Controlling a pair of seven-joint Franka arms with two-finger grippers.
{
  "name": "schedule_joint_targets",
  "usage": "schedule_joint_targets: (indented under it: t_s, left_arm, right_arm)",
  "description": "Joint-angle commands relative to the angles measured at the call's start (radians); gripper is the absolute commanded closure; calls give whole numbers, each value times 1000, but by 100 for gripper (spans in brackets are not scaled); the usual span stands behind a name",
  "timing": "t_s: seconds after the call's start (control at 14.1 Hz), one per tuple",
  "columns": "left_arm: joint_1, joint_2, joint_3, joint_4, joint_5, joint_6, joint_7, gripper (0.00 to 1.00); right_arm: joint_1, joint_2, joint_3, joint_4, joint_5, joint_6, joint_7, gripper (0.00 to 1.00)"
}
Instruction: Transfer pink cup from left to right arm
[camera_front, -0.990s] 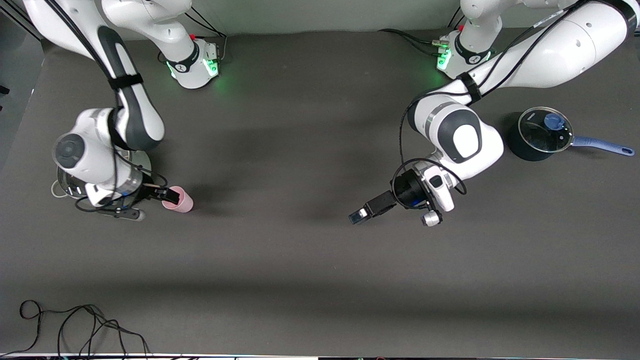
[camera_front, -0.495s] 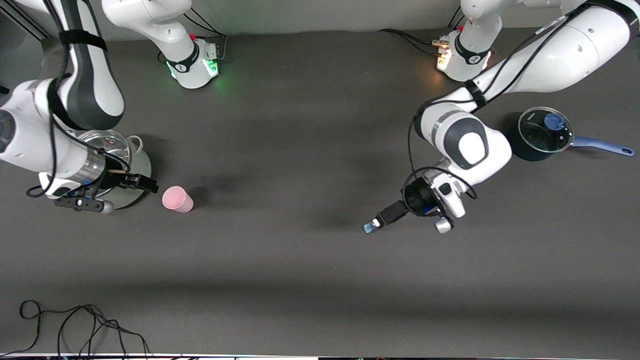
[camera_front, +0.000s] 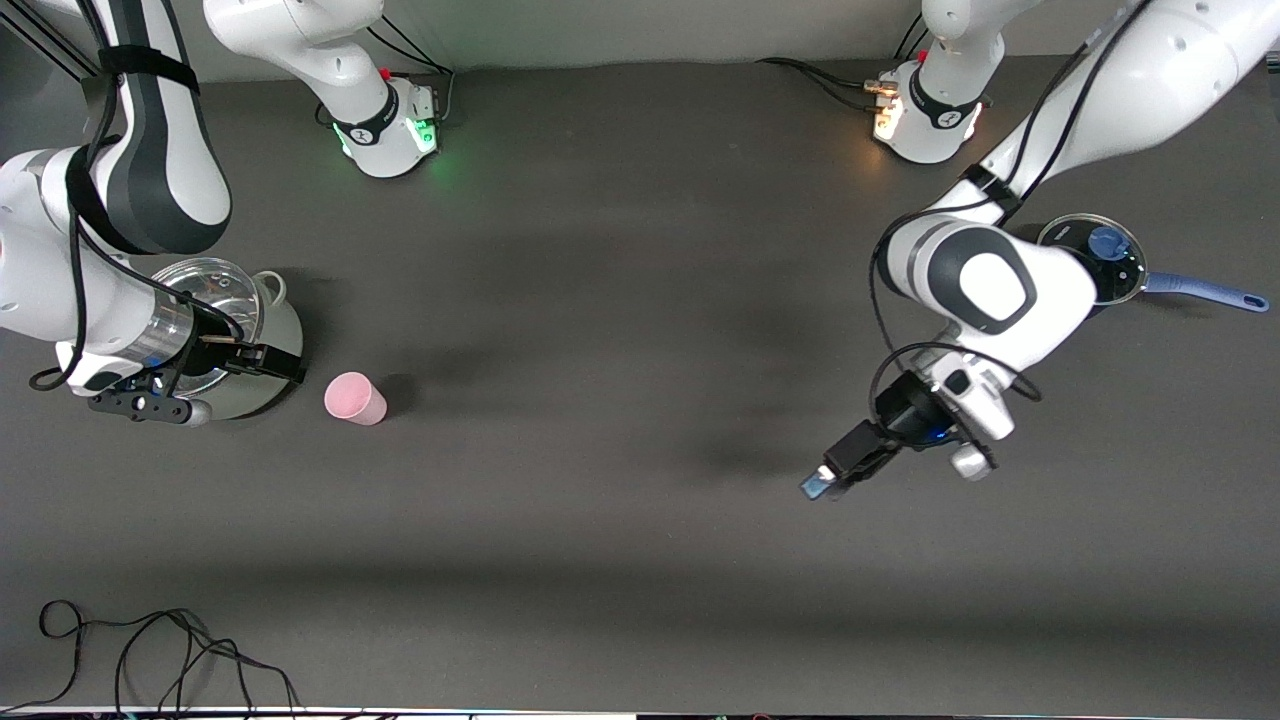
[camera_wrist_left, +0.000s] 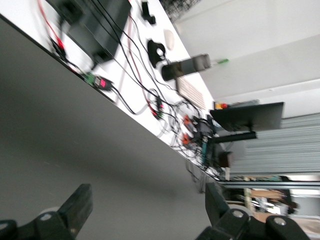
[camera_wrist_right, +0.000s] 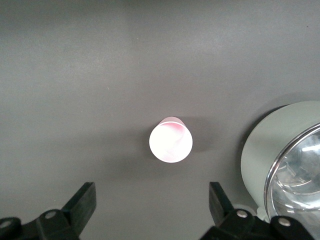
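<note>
Dark grey table (camera_front: 600, 300). Right gripper (camera_front: 262, 362): fingers spread wide, nothing held, over the edge of the lidded steel pot (camera_front: 225, 335). Pink cup (camera_front: 355, 398) stands upright just beside pot, at pot's 4 o'clock, untouched. Left gripper (camera_front: 835, 472): fingers wide apart, empty, over bare table at 7 o'clock from blue saucepan (camera_front: 1095, 262).

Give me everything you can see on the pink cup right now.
The pink cup is a small, plain, pale-pink tumbler, plastic by its look, tapered, with no handle. It stands on the dark table toward the right arm's end, beside the lidded steel pot. In the right wrist view its top face shows as a pale disc. Nothing touches it: the right gripper is open over the pot's edge, apart from the cup.
</note>
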Motion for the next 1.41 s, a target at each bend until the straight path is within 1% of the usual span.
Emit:
schedule_joint_targets:
  t_s: [0.0, 0.07, 0.14, 0.28, 0.42, 0.49, 0.57, 0.71, 0.78, 0.92, 1.06, 1.27, 1.34]
  left_arm:
    - [5, -167, 92, -101, 79, -96, -148, 0]
    - [6, -209, 130, -120, 134, -155, -220, 0]
    - [7, -232, 167, -121, 219, -246, -301, 0]
    - [9, -275, 270, -111, 460, -490, -511, 0]
    - [9, -324, 354, -77, 698, -751, -655, 0]
    - [9, -347, 387, -54, 803, -872, -674, 0]
    - [7, -368, 419, -33, 880, -975, -676, 0]
    - [7, -419, 465, -2, 1027, -1145, -670, 0]
    - [7, -439, 477, 16, 1119, -1221, -671, 0]
    - [9, -445, 482, 76, 1300, -1360, -667, 0]
    - [22, -448, 482, 142, 1365, -1457, -658, 0]
    - [18, -468, 474, 220, 1388, -1575, -665, 0]
    - [19, -484, 473, 222, 1388, -1594, -665, 0]
  right_arm:
    - [3, 1, -6, 19, -8, -24, -18, 0]
    - [3, 1, -6, 19, -8, -24, -18, 0]
    - [3, 1, -6, 19, -8, -24, -16, 0]
    - [3, 1, -6, 19, -8, -24, -18, 0]
    - [3, 1, -6, 19, -8, -24, -18, 0]
    - [2, 1, -6, 19, -8, -24, -16, 0]
    - [2, 1, -6, 31, -8, -26, -15, 0]
    - [3, 3, -6, 104, -10, -113, -14, 0]
    - [2, 1, -7, 146, -15, -157, -14, 0]
    - [2, -11, -6, 233, -62, -269, -16, 0]
    - [2, -46, -6, 295, -65, -338, -14, 0]
    - [0, -91, -6, 338, -74, -410, -18, 0]
    - [-3, -105, -9, 341, -79, -424, -25, 0]
